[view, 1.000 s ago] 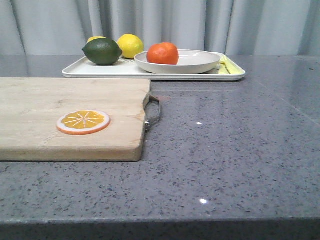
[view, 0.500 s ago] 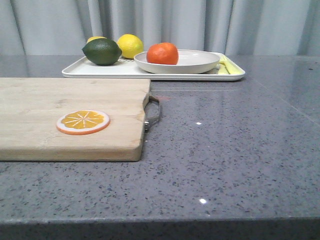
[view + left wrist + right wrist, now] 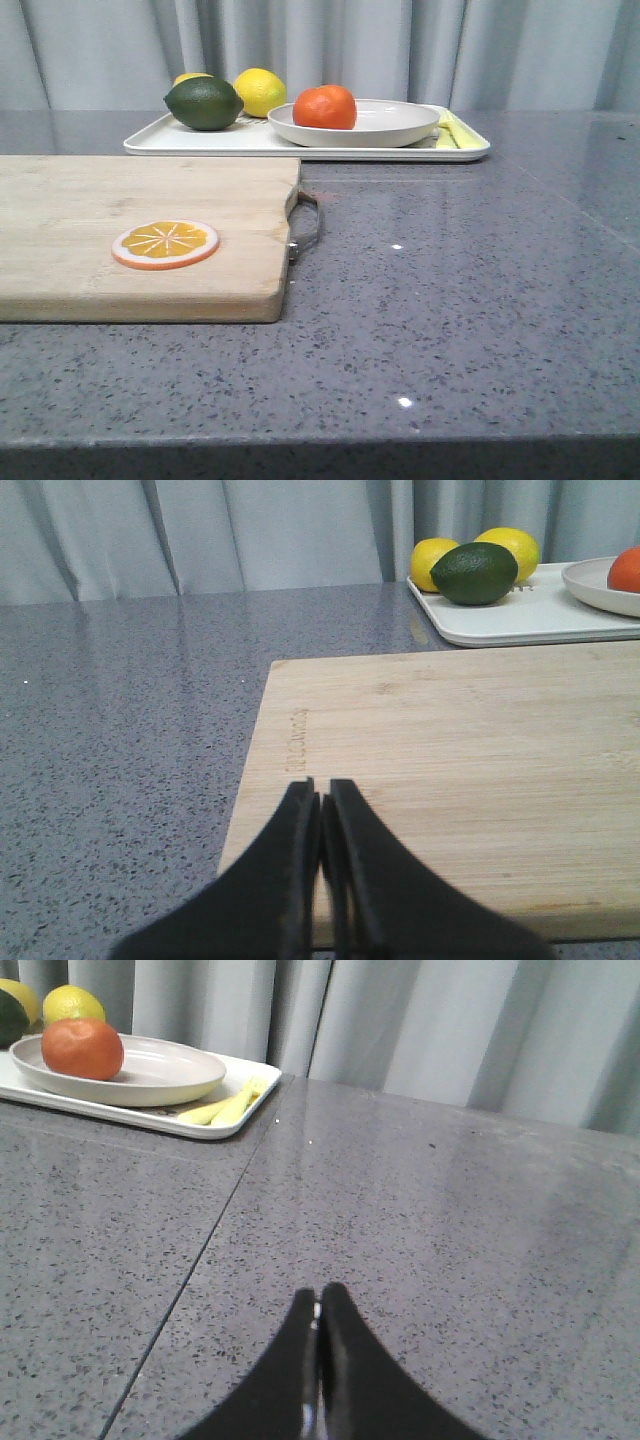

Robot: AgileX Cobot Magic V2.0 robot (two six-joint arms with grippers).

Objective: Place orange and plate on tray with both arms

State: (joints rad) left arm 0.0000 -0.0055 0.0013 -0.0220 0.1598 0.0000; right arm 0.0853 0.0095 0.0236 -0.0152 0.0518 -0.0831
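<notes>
The orange (image 3: 326, 107) lies in the beige plate (image 3: 390, 125), and the plate rests on the white tray (image 3: 200, 141) at the back of the table. The orange (image 3: 82, 1048), plate (image 3: 165, 1070) and tray (image 3: 215, 1125) also show in the right wrist view, far from my right gripper (image 3: 319, 1300), which is shut and empty over bare grey table. My left gripper (image 3: 321, 792) is shut and empty over the near edge of the wooden cutting board (image 3: 470, 750). Neither gripper shows in the front view.
A dark green lime (image 3: 204, 103) and two lemons (image 3: 260, 91) sit on the tray's left part, yellow strips (image 3: 448, 131) at its right end. An orange slice disc (image 3: 166, 244) lies on the cutting board (image 3: 120, 200), which has a metal handle (image 3: 305, 225). Curtains hang behind.
</notes>
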